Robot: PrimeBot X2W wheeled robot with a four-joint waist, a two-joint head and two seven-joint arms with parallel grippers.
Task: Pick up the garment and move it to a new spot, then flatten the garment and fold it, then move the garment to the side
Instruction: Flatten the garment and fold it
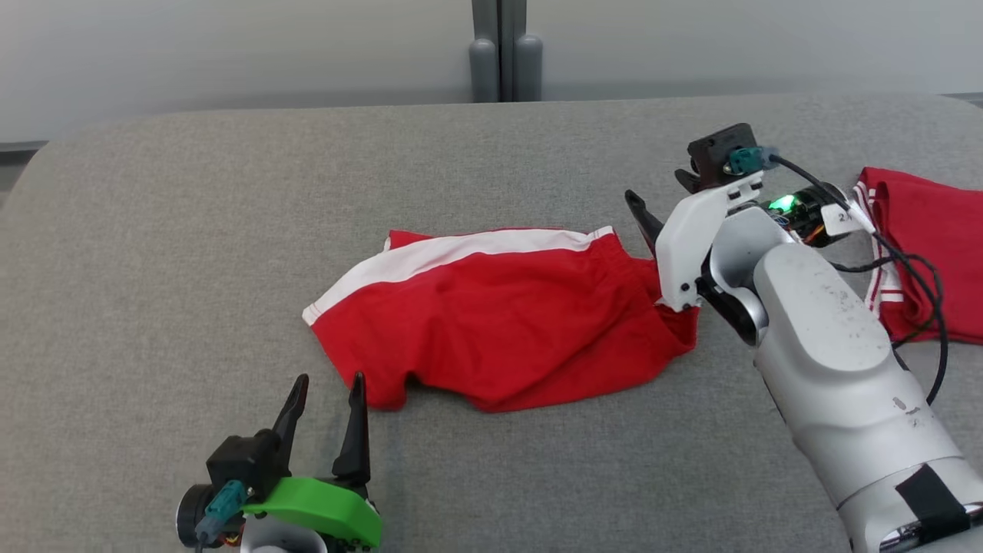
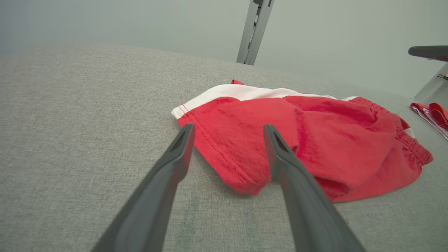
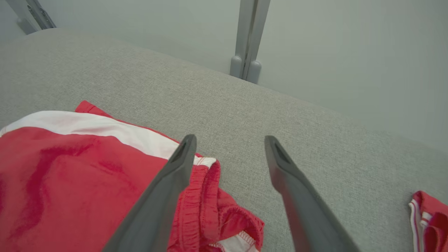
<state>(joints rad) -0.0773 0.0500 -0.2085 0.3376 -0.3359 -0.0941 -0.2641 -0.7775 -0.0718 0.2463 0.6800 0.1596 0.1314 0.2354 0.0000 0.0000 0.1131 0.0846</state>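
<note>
The garment (image 1: 499,322), red shorts with a white side stripe, lies spread and slightly rumpled in the middle of the grey table (image 1: 192,230). My left gripper (image 1: 330,378) stands open just in front of the near left leg hem, holding nothing. In the left wrist view the left gripper (image 2: 228,127) points at the hem of the garment (image 2: 332,140). My right gripper (image 1: 656,188) is open at the elastic waistband end on the right. In the right wrist view the right gripper (image 3: 230,138) has one finger over the waistband corner of the garment (image 3: 70,182) and bare table between the fingers.
A second red piece of clothing with white stripes (image 1: 933,238) lies at the table's right edge, behind my right forearm; it also shows as the red piece (image 2: 432,113) and the red piece (image 3: 430,220). Grey posts (image 1: 505,54) stand behind the table's far edge.
</note>
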